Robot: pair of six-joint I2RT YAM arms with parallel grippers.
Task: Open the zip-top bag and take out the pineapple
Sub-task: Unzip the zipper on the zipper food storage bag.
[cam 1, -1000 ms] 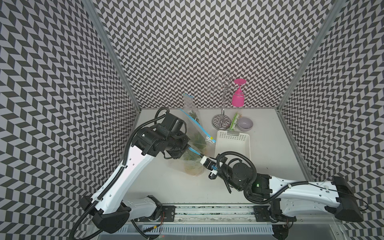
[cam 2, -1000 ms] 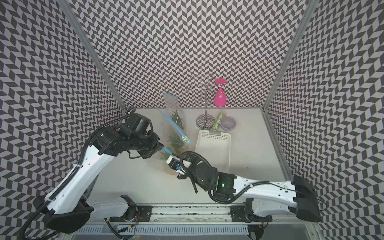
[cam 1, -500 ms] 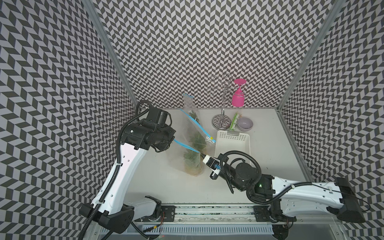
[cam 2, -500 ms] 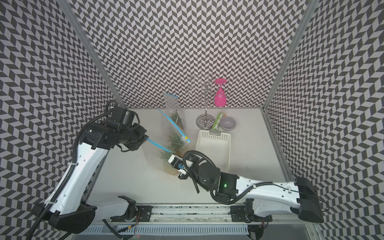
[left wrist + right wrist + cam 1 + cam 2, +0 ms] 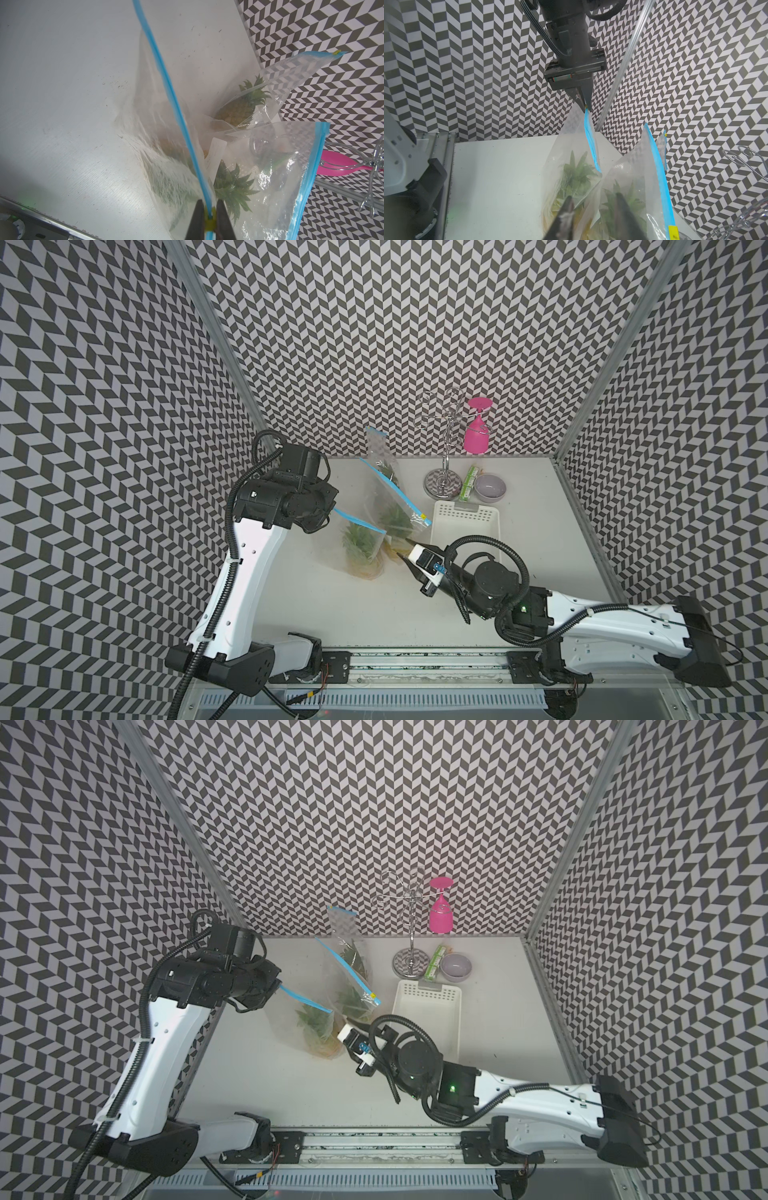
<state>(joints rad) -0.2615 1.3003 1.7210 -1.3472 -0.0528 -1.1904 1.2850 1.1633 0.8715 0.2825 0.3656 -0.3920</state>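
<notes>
Zip-top bag (image 5: 352, 527), pinched by left end effector (image 5: 209, 205)

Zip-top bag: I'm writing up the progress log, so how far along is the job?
Done: the left gripper is shut on the yellow slider near one end of the blue zip of the bag. In hand: the right gripper stands open about level with the bag's zip. Left: the pineapple is inside the bag; whether the mouth is parted is unclear.

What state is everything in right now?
Left gripper: shut on zip slider.
Right gripper: open.
Held bag: standing, zip stretched taut, pineapple inside.
Middle bag: standing, unheld.
Back bag: standing, unheld.
Pink glass: hanging upside down on rack.
Bowl: upright, empty.
Basket: looks empty.
</notes>
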